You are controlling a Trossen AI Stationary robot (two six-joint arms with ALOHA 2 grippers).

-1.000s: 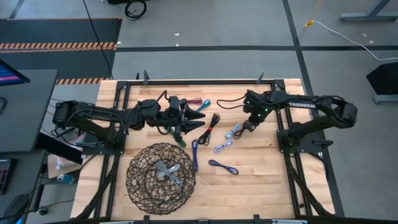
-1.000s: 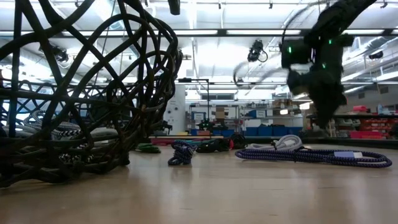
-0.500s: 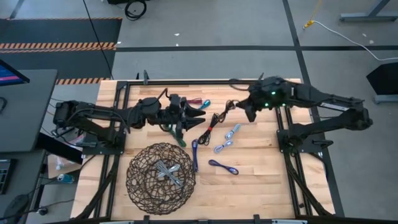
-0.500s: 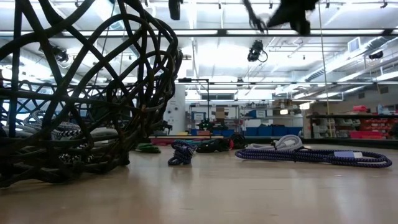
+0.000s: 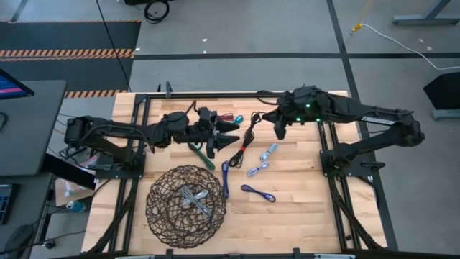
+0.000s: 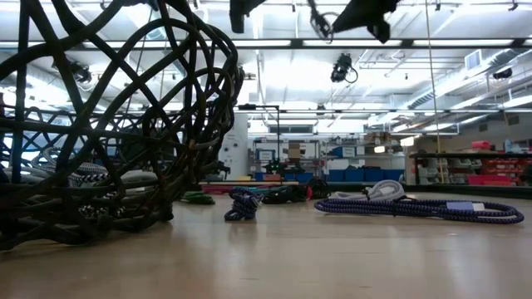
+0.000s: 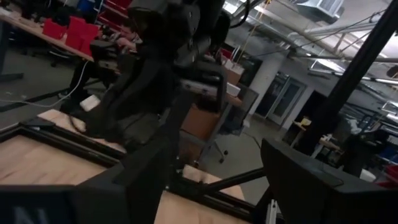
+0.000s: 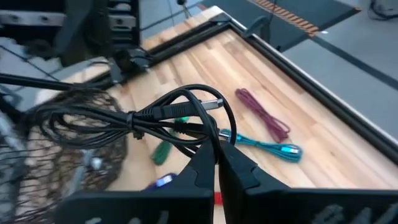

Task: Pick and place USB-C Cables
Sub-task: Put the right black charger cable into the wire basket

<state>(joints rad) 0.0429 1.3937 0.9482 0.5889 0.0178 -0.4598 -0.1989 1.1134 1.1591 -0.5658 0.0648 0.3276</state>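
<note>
My right gripper (image 8: pixel 217 148) is shut on a black USB-C cable bundle (image 8: pixel 143 118) and is high above the table's far middle (image 5: pixel 277 131). My left gripper (image 5: pixel 231 132) stands open, level and high, pointing toward the right arm, with nothing between its fingers (image 7: pixel 124 186). On the table lie maroon (image 5: pixel 227 116), teal (image 5: pixel 238 119), green (image 5: pixel 203 155), purple (image 5: pixel 225 176), blue-purple (image 5: pixel 257 193) and two grey (image 5: pixel 269 152) cables. More black strands (image 5: pixel 239 152) lie below the held bundle; whether they belong to it I cannot tell. My right gripper pinches the near end of the black bundle's loops (image 8: pixel 213 135) between its two fingertips. The fingers slant down from the table's right side. The bundle reaches out beyond the fingertips, one plug (image 8: pixel 211 102) uppermost. In the low view its loop (image 6: pixel 318 23) is high above the table.
A round dark wire-mesh basket (image 5: pixel 162 216) stands near the front left with a grey cable (image 5: pixel 194 201) inside. Black frame rails (image 5: pixel 215 94) border the wooden table. Bare wood lies at the front right. A person sits in the room beyond (image 7: pixel 130 37).
My right gripper, shut throughout, has risen from just above the table by the grey cables. It has gone toward the far edge and a little left, and has tipped from pointing down to slanting. The black cable is up with it.
</note>
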